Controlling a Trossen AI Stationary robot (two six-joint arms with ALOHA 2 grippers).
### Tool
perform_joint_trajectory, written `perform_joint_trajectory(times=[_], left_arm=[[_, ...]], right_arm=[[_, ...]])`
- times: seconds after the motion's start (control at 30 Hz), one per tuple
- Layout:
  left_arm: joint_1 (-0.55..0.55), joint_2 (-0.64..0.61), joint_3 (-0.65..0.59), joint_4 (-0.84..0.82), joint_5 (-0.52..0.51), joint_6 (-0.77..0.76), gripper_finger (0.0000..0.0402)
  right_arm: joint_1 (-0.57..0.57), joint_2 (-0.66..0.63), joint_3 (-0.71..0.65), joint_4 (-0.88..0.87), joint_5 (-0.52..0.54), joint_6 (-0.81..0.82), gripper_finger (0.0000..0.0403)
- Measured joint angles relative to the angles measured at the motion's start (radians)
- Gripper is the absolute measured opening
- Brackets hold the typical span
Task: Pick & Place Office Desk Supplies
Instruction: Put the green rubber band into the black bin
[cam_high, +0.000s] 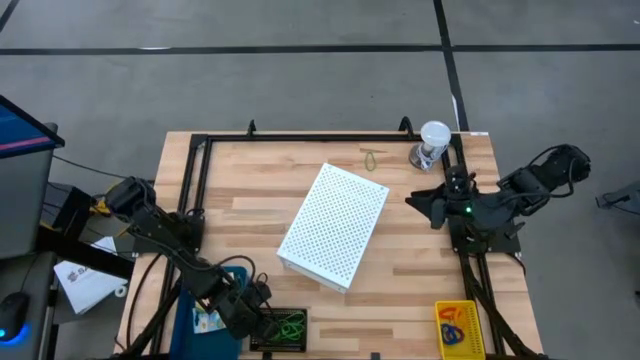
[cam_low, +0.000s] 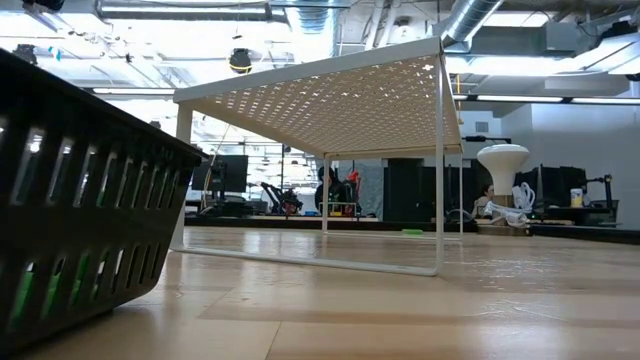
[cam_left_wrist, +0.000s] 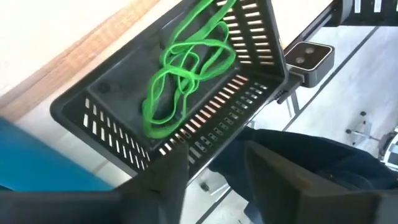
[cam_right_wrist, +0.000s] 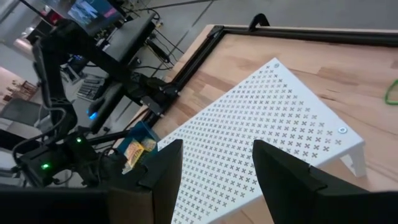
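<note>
A black slotted basket (cam_high: 281, 329) stands at the table's near edge, left of centre. A tangle of bright green rubber-band loops (cam_left_wrist: 186, 68) lies on its floor. My left gripper (cam_left_wrist: 217, 183) hovers open just off the basket's left rim (cam_high: 258, 318), pointing steeply down, with nothing between its fingers. My right gripper (cam_right_wrist: 214, 177) is open and held high at the table's right (cam_high: 425, 203), facing the white perforated box (cam_high: 334, 225). An olive loop (cam_high: 372, 158) lies flat on the wood at the far side. A yellow basket with orange and blue things in it stands at the near right corner.
The white perforated box (cam_low: 330, 95) stands on thin legs mid-table. A small lamp with a white top (cam_high: 432, 143) stands at the far right. A blue bin (cam_high: 203, 315) with small packs in it stands left of the basket. A black frame (cam_high: 300, 137) edges the table's far side.
</note>
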Motion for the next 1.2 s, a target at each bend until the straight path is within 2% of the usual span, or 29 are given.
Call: perform_joint_trajectory(times=[0.17, 0.33, 0.53, 0.63, 0.77, 0.87, 1.03, 1.2], left_arm=[[0.000, 0.000, 0.000, 0.001, 0.000, 0.026, 0.0203], [0.023, -0.061, 0.000, 0.005, -0.051, 0.120, 0.0229], [0.088, -0.244, 0.000, -0.064, -0.242, 0.213, 0.0232], [0.135, -0.346, 0.000, -0.086, -0.352, 0.284, 0.0232], [0.222, -0.467, 0.000, -0.087, -0.467, 0.400, 0.0232], [0.309, -0.540, 0.000, -0.086, -0.511, 0.502, 0.0228], [0.473, -0.617, 0.000, -0.077, -0.514, 0.650, 0.0218], [0.627, -0.650, 0.000, -0.075, -0.452, 0.746, 0.0216]], right_arm=[[0.000, 0.023, 0.000, 0.011, -0.001, 0.009, 0.0191], [-0.001, 0.031, 0.000, 0.030, -0.001, 0.009, 0.0191], [-0.045, 0.030, 0.000, 0.028, -0.006, 0.001, 0.0191], [-0.104, 0.024, 0.000, 0.023, -0.060, -0.017, 0.0191], [-0.233, 0.025, 0.000, 0.019, -0.184, -0.078, 0.0191], [-0.347, 0.024, 0.000, 0.018, -0.261, -0.135, 0.0191], [-0.588, 0.032, 0.000, 0.021, -0.412, -0.254, 0.0191], [-0.863, 0.093, 0.000, 0.092, -0.653, -0.417, 0.0191]])
